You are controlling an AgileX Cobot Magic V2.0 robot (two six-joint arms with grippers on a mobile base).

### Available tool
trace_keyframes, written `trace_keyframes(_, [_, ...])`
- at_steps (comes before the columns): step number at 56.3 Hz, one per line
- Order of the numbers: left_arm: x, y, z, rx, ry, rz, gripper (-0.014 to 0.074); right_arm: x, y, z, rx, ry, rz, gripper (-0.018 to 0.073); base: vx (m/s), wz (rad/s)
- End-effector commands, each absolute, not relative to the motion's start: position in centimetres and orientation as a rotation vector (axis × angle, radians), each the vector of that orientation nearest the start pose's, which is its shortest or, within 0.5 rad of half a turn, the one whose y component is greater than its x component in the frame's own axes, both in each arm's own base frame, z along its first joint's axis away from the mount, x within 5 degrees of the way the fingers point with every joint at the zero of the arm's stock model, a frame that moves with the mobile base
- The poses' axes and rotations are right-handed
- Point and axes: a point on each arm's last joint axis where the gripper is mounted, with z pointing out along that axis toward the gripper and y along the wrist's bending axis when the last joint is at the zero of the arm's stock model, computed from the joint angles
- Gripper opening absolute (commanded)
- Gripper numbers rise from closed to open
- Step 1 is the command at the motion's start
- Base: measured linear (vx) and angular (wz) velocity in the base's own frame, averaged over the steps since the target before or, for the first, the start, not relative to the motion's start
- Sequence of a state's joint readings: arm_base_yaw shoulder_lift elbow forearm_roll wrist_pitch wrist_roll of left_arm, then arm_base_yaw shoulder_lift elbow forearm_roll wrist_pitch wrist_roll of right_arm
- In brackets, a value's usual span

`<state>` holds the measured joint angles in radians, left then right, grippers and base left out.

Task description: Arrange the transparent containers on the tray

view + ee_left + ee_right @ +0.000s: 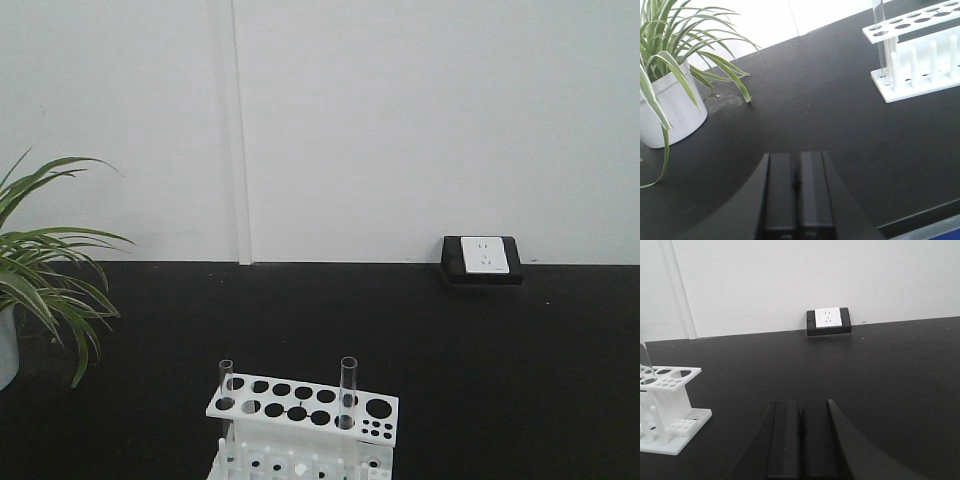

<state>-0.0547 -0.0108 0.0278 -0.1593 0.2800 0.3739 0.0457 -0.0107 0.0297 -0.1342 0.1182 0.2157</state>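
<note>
Two clear glass test tubes stand upright in a white rack [300, 412] at the front middle of the black table: one test tube [226, 384] at the rack's left end, the other test tube [347, 392] right of its middle. The left wrist view shows the rack [920, 65] at upper right with one tube [878, 30] in it. In the right wrist view the rack [665, 405] is at the left edge with a tube [645, 360]. My left gripper [796, 161] and right gripper [801, 407] are both shut and empty, away from the rack. The yellow tray is out of view.
A potted spider plant in a white pot [670, 110] stands at the table's left, its leaves [40, 270] reaching inward. A black block with a white socket [484, 260] sits against the back wall at right. A blue-grey table edge [935, 230] shows at lower right.
</note>
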Motion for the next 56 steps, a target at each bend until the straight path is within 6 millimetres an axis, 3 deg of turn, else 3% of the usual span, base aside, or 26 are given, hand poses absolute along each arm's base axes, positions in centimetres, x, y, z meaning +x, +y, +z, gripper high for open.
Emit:
trace_keyframes(1, [5.5, -0.6, 17.6, 0.249, 1.69, 0.079, -0.0006, 5.7, 0.2, 19.7, 0.023, 1.545, 0.083, -0.0011, 0.0, 0.0])
trace_keyframes(41, [5.5, -0.6, 17.6, 0.253, 1.683, 0.086, -0.0006, 5.7, 0.2, 19.7, 0.023, 1.545, 0.083, -0.0011, 0.0, 0.0])
trace_keyframes(56, [5.5, -0.2, 20.5, 0.192, 1.379, 0.162, -0.0006, 5.7, 0.3, 20.2, 0.016, 1.49, 0.091, -0.0011, 0.0, 0.0])
